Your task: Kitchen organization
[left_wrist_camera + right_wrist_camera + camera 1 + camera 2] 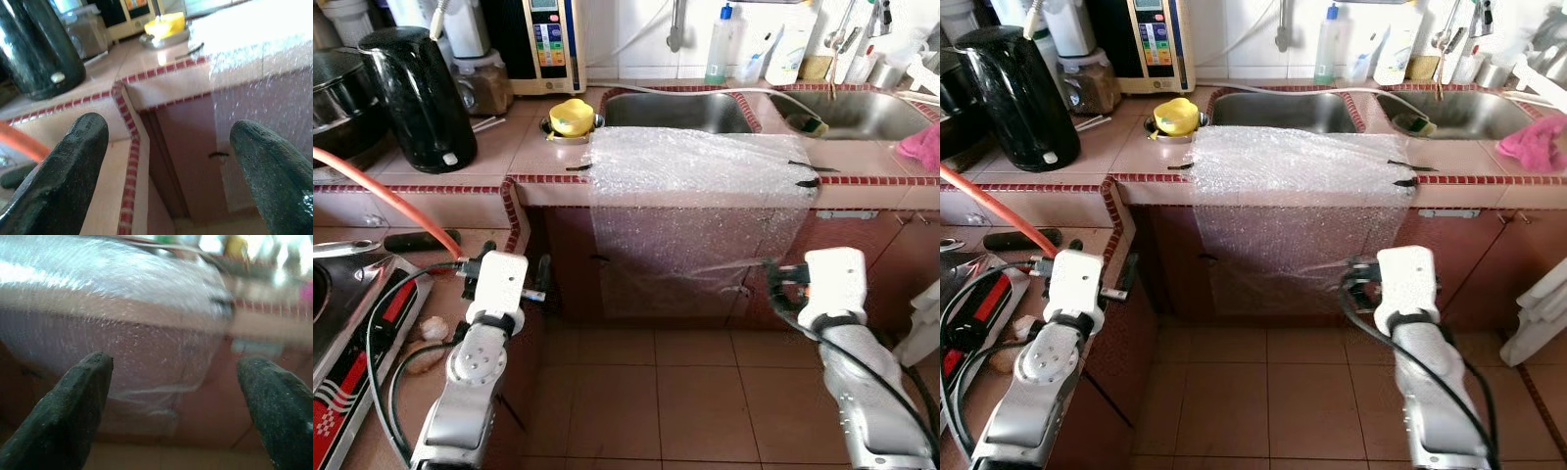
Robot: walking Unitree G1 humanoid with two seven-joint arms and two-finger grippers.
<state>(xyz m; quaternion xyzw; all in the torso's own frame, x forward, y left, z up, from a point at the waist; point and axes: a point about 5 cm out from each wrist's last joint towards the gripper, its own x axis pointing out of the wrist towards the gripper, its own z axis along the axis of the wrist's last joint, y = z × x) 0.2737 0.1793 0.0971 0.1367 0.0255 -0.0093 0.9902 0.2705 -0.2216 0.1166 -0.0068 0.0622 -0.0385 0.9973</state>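
Observation:
A sheet of bubble wrap (700, 186) is taped over the tiled counter (538, 147) and hangs down the cabinet front. A yellow lid-like object (572, 117) sits in a small metal bowl left of the sink (675, 111). A black kettle (416, 98) stands at the counter's left. My left gripper (166, 166) is open and empty, held low before the counter's corner. My right gripper (171, 406) is open and empty, facing the hanging bubble wrap. Both silver arms (475, 362) (862, 392) reach forward below counter height.
A second sink basin (852, 113) lies at the right, with a pink cloth (922, 147) beside it. An orange hose (391, 201) crosses to a gas stove (342, 323) on the lower left counter. Bottles (722, 44) line the back wall. Tiled floor (656, 392) lies ahead.

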